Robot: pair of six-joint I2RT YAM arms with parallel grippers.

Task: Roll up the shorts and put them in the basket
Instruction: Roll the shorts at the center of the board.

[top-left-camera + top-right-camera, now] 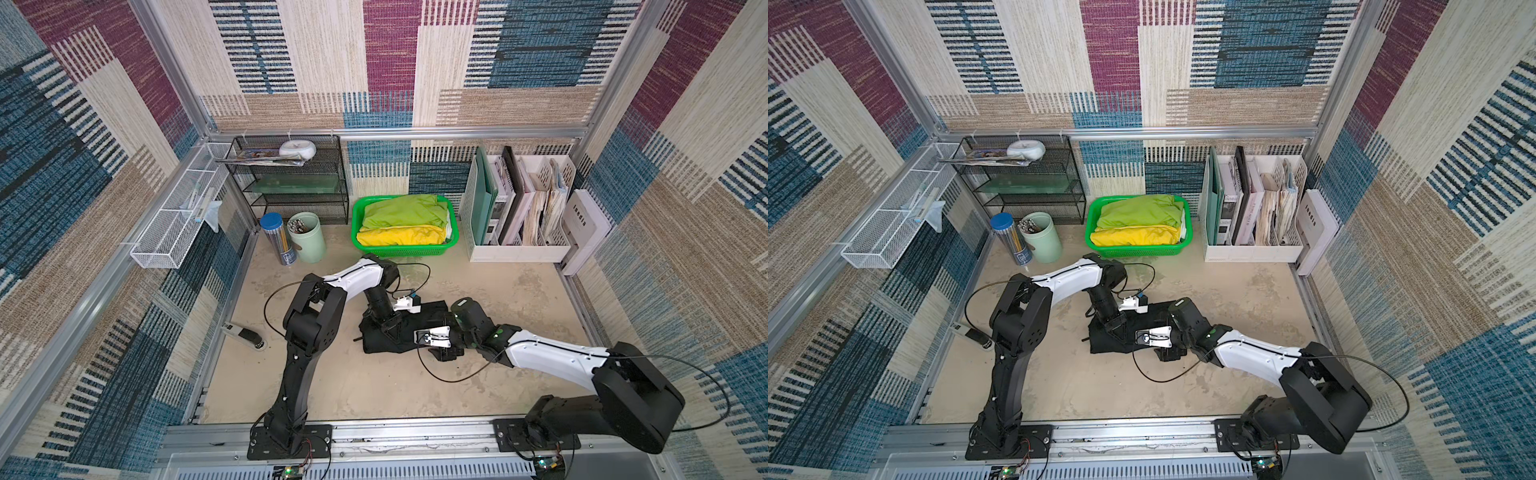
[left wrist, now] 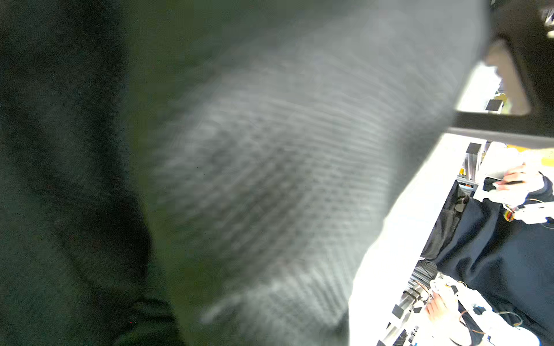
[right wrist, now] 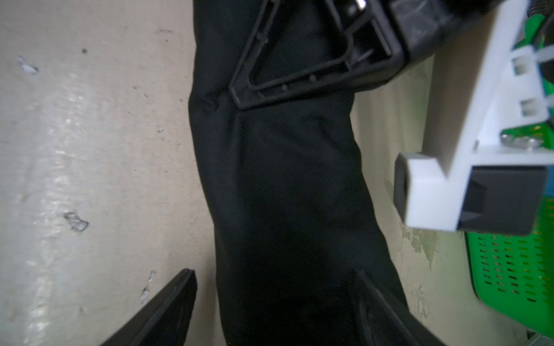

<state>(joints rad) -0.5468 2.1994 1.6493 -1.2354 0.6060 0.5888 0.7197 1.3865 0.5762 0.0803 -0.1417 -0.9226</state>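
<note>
The shorts (image 3: 284, 185) are lying in the middle of the table (image 3: 90, 149) as a narrow black strip running lengthwise from the right hand (image 3: 274, 272) to the left hand (image 3: 238, 99), which is pinching the far end (cloth is puckering at its tip, so I judge it gripped). The right hand is standing spread, a finger on either side of the strip, so it is sitting nearer for rolling along that axis. The right wrist view is showing this straddle plainly, while the top views are hiding it under the arms and the left wrist view is giving only blurred weave.
</note>
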